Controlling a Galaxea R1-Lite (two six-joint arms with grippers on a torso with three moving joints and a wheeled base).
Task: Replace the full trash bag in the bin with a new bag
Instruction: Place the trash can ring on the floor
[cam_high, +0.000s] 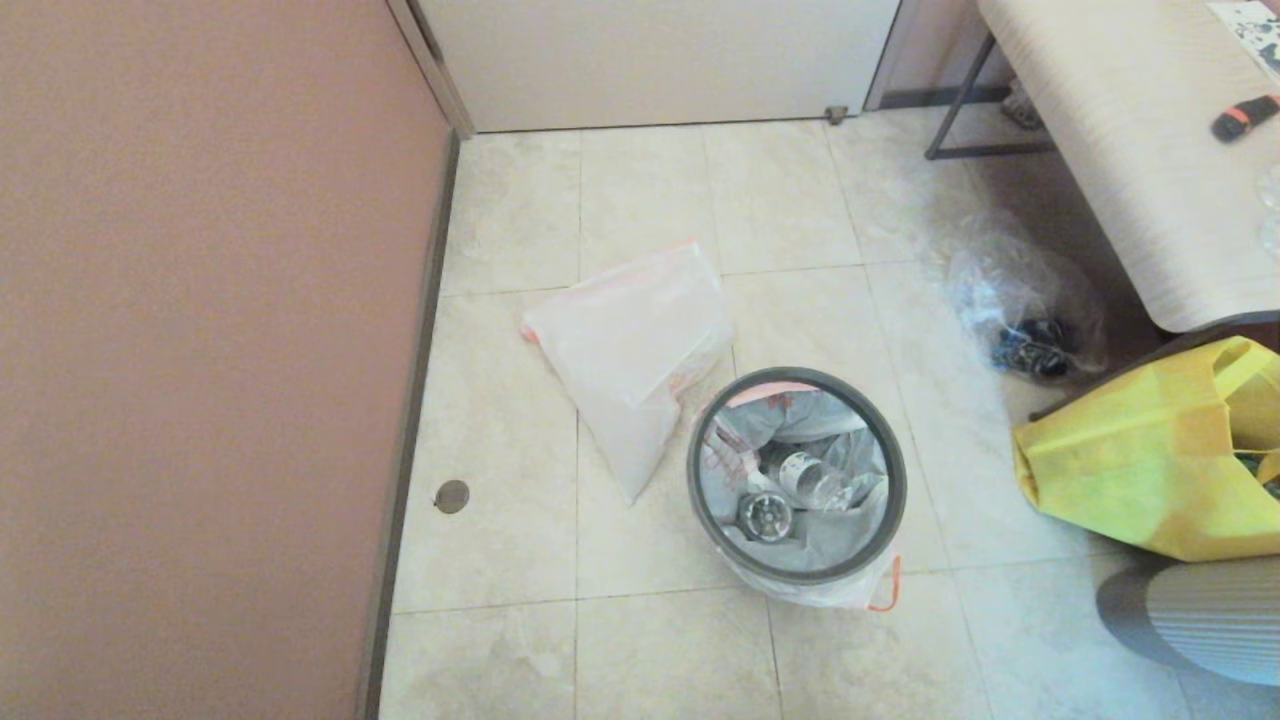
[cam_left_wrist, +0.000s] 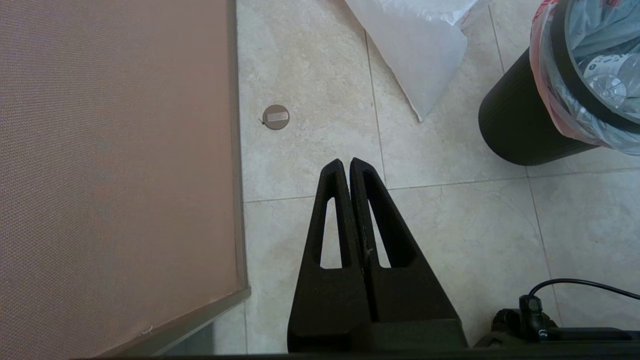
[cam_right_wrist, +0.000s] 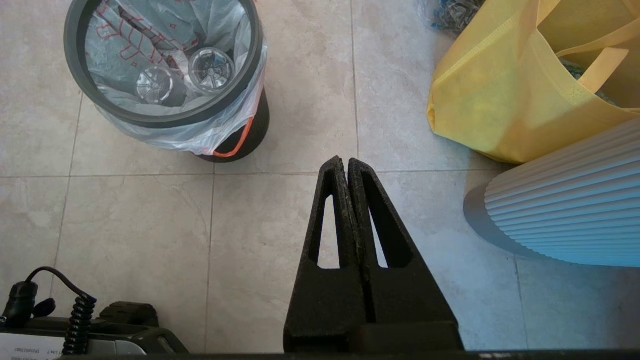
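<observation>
Sitting in the bin (cam_right_wrist: 240, 135), the full trash bag (cam_right_wrist: 165, 65) has its mouth folded over the bin's edge under the grey rim ring (cam_right_wrist: 165, 117) with the orange drawstring (cam_right_wrist: 235, 145) dangling toward the right gripper (cam_right_wrist: 345, 162). That pincer is pressed shut and empty, well short of the bin; the left gripper (cam_left_wrist: 346, 164) is the same. The new bag (cam_high: 630, 350) lies flat to the back left of the bin (touching it or not, I cannot tell). Pulling the bag without freeing the ring could tip the bin or tear the film. Neither arm shows from the head; the bin's base is hidden there.
</observation>
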